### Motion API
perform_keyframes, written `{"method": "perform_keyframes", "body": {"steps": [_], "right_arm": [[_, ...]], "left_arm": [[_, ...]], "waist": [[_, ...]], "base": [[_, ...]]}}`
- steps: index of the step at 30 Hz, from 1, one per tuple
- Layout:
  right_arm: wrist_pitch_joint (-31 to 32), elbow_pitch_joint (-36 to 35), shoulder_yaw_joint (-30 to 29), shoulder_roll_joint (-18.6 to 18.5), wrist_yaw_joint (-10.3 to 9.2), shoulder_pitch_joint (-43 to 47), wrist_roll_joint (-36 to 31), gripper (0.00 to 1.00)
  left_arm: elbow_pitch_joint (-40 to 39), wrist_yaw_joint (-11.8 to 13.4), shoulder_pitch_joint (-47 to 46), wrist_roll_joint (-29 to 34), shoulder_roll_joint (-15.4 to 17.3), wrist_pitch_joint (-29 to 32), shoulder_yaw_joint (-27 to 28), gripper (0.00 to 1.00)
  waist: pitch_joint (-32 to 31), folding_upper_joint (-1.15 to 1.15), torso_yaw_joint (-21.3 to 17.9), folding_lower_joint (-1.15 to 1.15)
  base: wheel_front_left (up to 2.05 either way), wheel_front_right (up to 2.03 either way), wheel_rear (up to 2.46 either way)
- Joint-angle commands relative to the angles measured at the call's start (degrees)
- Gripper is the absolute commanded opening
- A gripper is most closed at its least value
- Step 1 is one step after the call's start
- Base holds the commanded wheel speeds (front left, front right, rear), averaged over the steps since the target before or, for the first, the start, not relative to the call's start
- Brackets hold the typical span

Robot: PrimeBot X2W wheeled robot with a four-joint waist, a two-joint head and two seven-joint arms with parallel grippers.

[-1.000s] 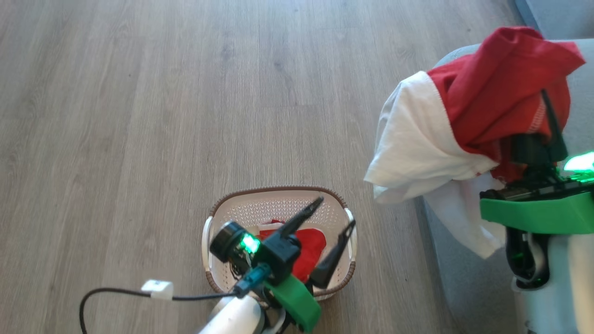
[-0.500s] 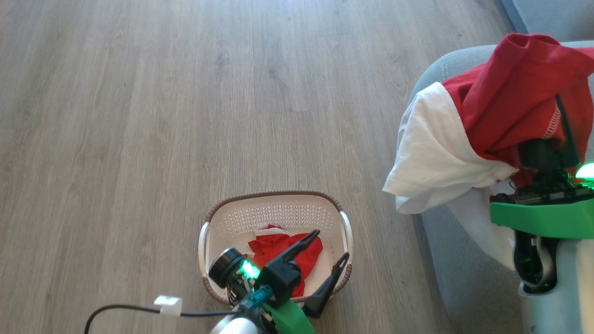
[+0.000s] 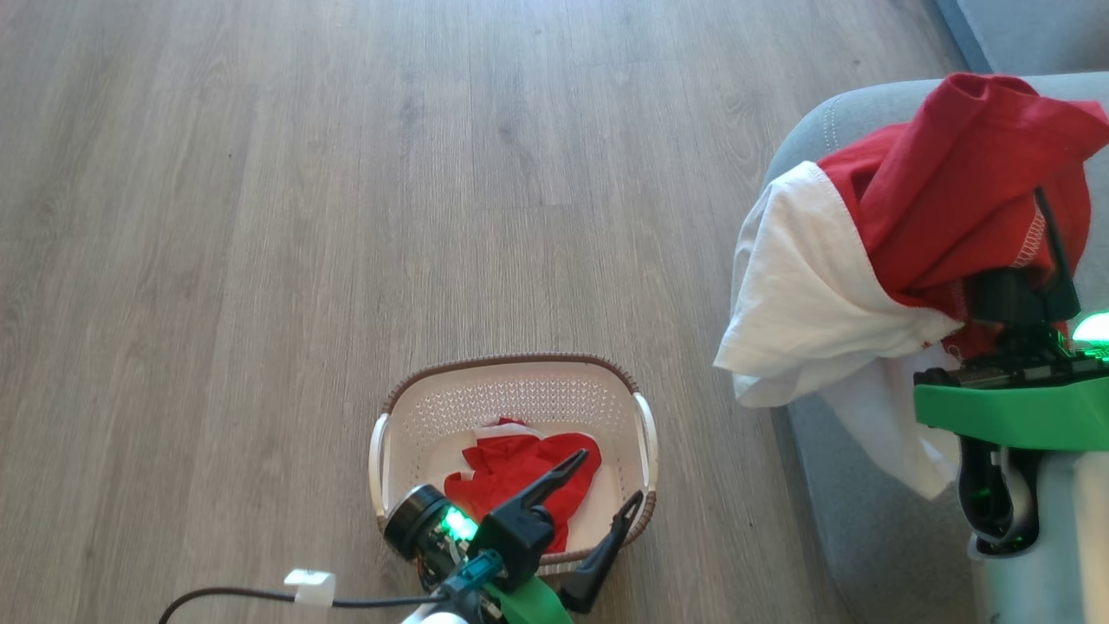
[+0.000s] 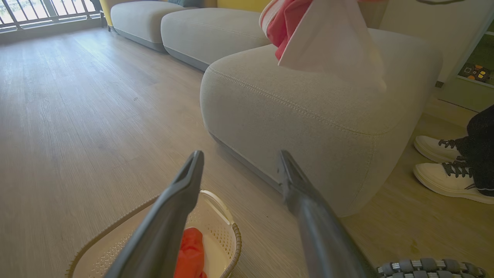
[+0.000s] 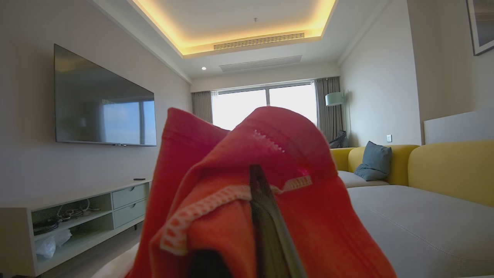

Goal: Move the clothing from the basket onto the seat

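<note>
Wood floor; wall TV; yellow sofa; bright window.

We logged a pale wood-plank floor running under everything. On one wall we noted a dark flat television above a low pale console with open shelves. Across the room a yellow sofa carried a blue-grey cushion, a floor lamp stood by the curtained window, and a person's white lace-up shoes rested on the floor.

A home living room is indicated: dark flat wall-mounted television, pale low media cabinet, grey fabric-upholstered seat, curtained window and grey-brown wood-plank floor are seen.
</note>
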Motion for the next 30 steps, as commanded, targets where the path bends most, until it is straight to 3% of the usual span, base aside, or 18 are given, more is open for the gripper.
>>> {"method": "perform_keyframes", "body": {"steps": [1, 14, 30], "right_arm": [[-0.2, -1.8, 1.0, 0.4, -0.02, -1.7, 0.0, 0.00], [-0.2, -1.8, 0.9, 0.4, -0.02, -2.7, 0.0, 0.00], [-0.2, -1.7, -0.6, 0.4, -0.02, -4.3, -0.3, 0.00]], "left_arm": [[-1.7, -0.1, -1.4, 0.0, -0.1, -0.3, 2.0, 1.00], [-2.0, 0.4, -2.0, 0.4, -0.1, -0.3, 3.4, 1.00], [-2.6, 0.7, -4.9, 0.3, -0.1, -0.3, 3.3, 1.00]], "waist": [[0.0, 0.00, 0.0, 0.00], [0.9, 0.00, -3.5, 0.00], [3.9, 0.00, -17.4, 0.00]], "base": [[0.00, 0.00, 0.00], [0.00, 0.00, 0.00], [0.00, 0.00, 0.00]]}}
